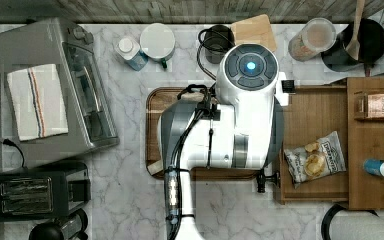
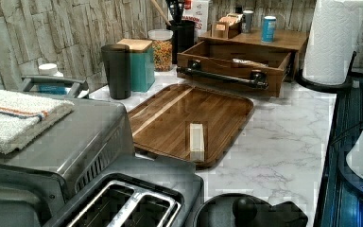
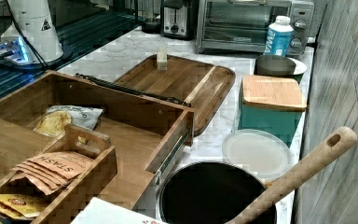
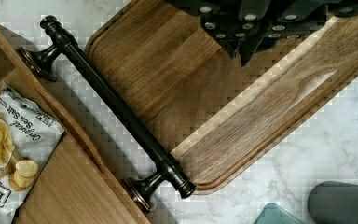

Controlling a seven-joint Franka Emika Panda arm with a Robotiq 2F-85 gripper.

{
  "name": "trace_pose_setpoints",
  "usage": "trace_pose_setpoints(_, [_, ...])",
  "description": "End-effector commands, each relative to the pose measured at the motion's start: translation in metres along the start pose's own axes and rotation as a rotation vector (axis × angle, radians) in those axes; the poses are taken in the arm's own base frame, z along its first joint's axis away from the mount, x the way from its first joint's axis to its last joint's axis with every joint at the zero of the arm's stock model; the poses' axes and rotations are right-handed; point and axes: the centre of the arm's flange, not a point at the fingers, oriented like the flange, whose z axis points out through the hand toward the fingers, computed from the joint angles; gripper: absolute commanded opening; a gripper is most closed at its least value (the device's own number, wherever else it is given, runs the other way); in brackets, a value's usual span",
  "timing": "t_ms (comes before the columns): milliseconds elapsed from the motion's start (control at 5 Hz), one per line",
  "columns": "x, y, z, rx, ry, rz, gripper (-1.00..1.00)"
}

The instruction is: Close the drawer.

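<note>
The drawer (image 1: 315, 115) stands pulled out from under the wooden cabinet top (image 1: 375, 150), at the top view's right. Its front panel (image 2: 227, 66) carries a long dark bar handle (image 4: 116, 112) on two mounts. A bag of chips (image 1: 314, 159) lies on the drawer floor (image 4: 70, 191). In the top view my white arm (image 1: 245, 115) hangs over the dark wooden tray (image 1: 155, 115) just beside the drawer front. In the wrist view my gripper (image 4: 251, 42) is above the tray (image 4: 168, 70), apart from the handle and touching nothing.
A toaster oven (image 1: 55, 85) and a toaster (image 1: 35, 192) stand at the top view's left. A teal container with a wooden lid (image 2: 139, 61), a black cup (image 2: 116, 71), a black pot with a wooden spoon (image 3: 214, 196) and a paper towel roll (image 2: 333, 40) surround the drawer. A small pale block (image 2: 196, 142) rests on the tray.
</note>
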Motion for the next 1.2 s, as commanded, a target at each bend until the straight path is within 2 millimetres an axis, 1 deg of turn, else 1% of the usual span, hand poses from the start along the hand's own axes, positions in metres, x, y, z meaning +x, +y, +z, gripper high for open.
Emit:
trace_pose_setpoints(200, [-0.001, 0.001, 0.006, -0.01, -0.008, -0.001, -1.0])
trace_pose_setpoints(600, [-0.024, -0.019, 0.031, -0.024, 0.015, -0.167, -1.0])
trace_pose_setpoints(800, [-0.046, -0.018, 0.058, -0.006, 0.105, -0.396, -1.0])
trace_pose_setpoints(1000, [-0.062, -0.02, 0.084, 0.013, 0.148, -0.52, -1.0])
trace_pose_setpoints(1200, [-0.065, -0.033, 0.096, -0.007, 0.099, -0.6, -1.0])
